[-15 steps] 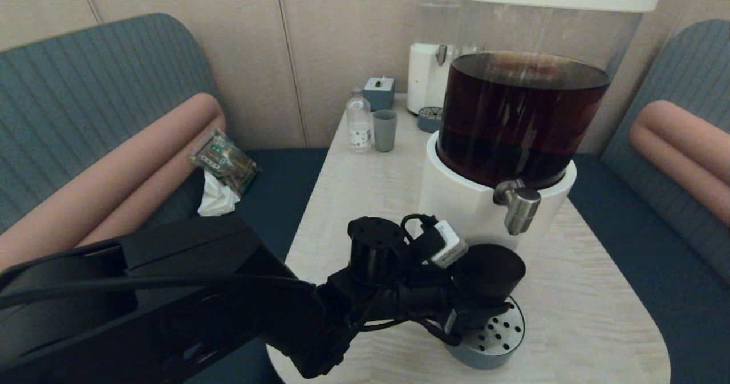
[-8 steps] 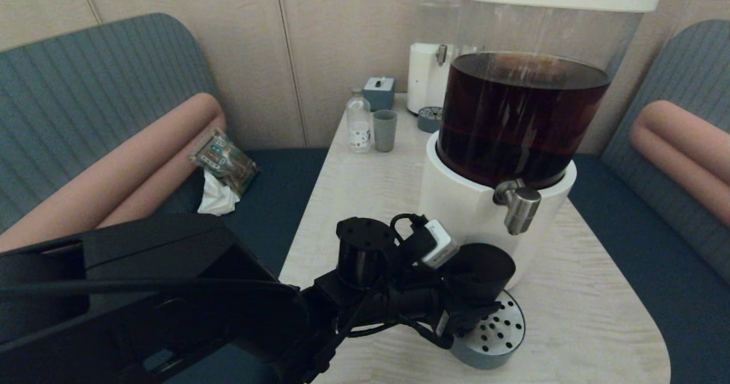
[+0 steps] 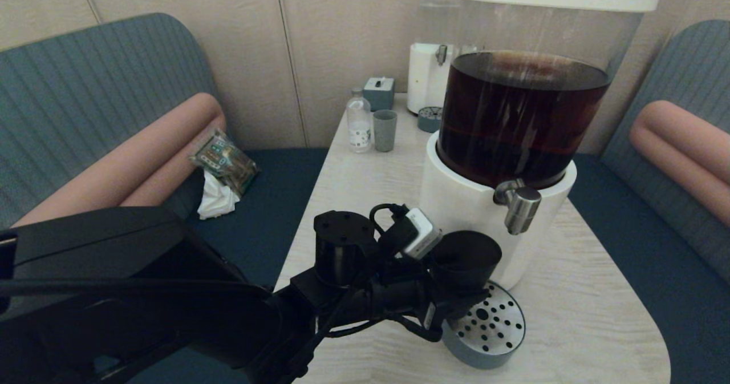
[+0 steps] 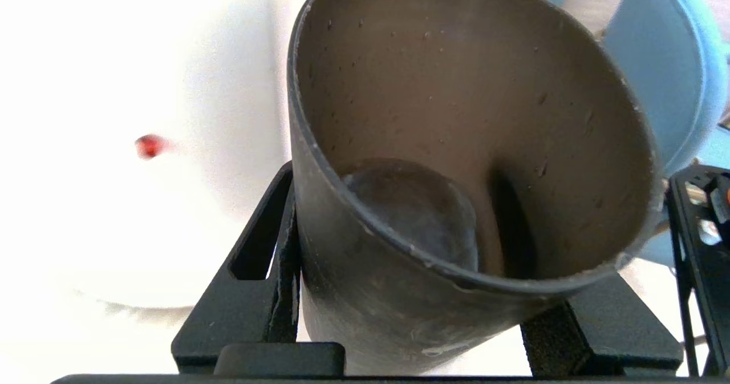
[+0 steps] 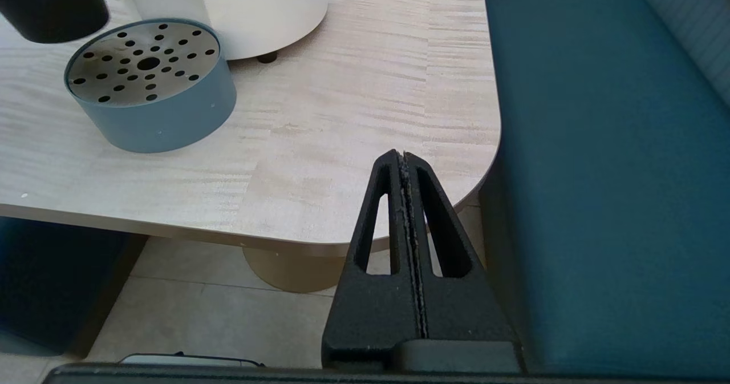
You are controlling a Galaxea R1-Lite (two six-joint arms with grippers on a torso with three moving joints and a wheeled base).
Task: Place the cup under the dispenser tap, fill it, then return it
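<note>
So the biggest thing in front of me is the dispenser [image 3: 496, 201], white base with the dark brown tank on top, sitting on the pale wood table [image 3: 587, 310]. Its dispenser tap [image 3: 520, 207] sticks out the front, short steel spout pointing down. Below that there's the round blue-grey drip tray [image 3: 485, 330] with the perforated metal top, right at the foot of the base. My left gripper [image 3: 456, 287] is reaching in from the near left side, and it's got the cup [image 3: 465, 258] clamped between its two fingers [image 4: 251, 292], about halfway open, one finger on each side of the lower wall. The cup is upright-ish and sits off to the left of the tap, not under it, hanging just over the left edge of the drip tray, close beside the white base. Looking down into it from my wrist, the inside shows little droplets on the wall. My right gripper [image 5: 405, 161] is parked off the table's near corner, fingers pressed together, holding nothing.
</note>
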